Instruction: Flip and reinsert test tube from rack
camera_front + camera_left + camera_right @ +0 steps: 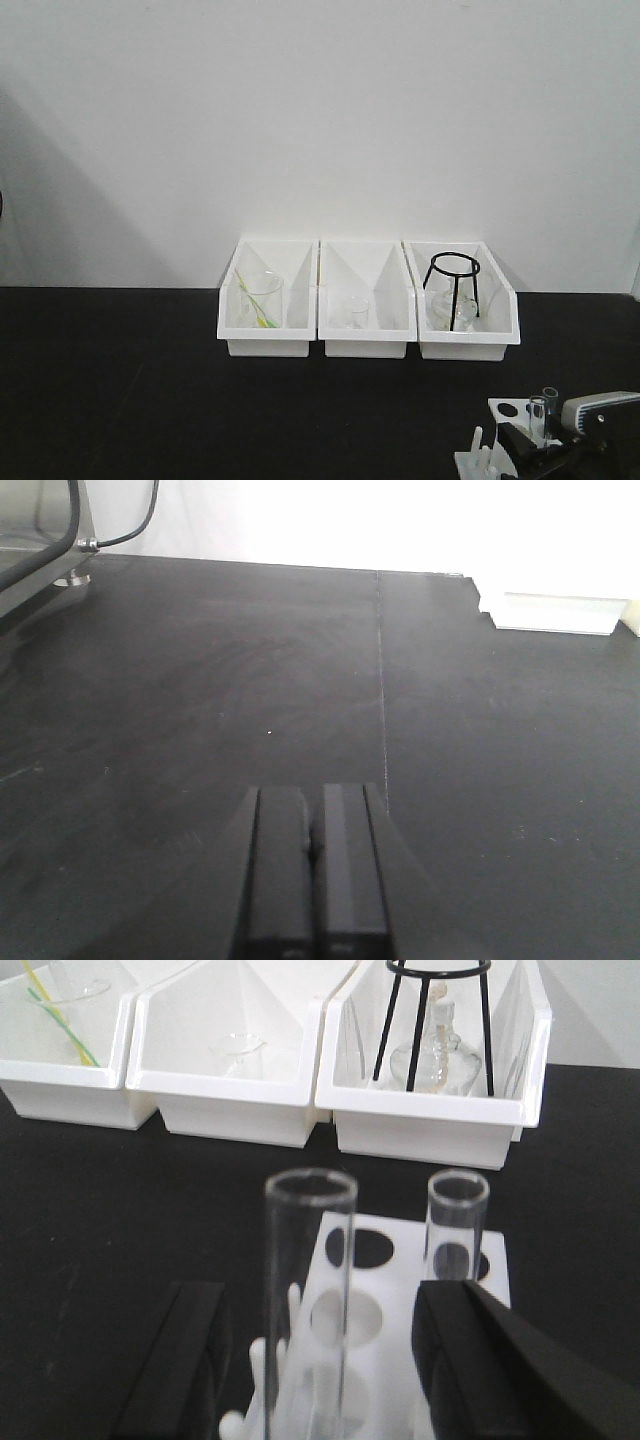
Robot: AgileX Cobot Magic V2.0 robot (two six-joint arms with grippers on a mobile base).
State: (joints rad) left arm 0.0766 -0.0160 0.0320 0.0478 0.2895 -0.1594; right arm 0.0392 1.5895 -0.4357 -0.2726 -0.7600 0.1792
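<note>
Three white bins [230, 1110] stand behind the rack [400, 1305], apart from it. The right gripper [322, 1295] is spread wide, straddling the upright test tube [310, 1260] at the rack's peg side, with neither finger touching it. A second test tube [458, 1215] stands in the rack, nearer than the far row. The left gripper [315, 875] is clenched on nothing, over the black table [200, 680].

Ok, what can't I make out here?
Lower end of the near test tube: right wrist view, cut by the bottom edge; seated or lifted unclear.
Front of the rack: front view, cut by the bottom edge, behind the right end effector.
The glass item in the middle bin: front view, too small.
</note>
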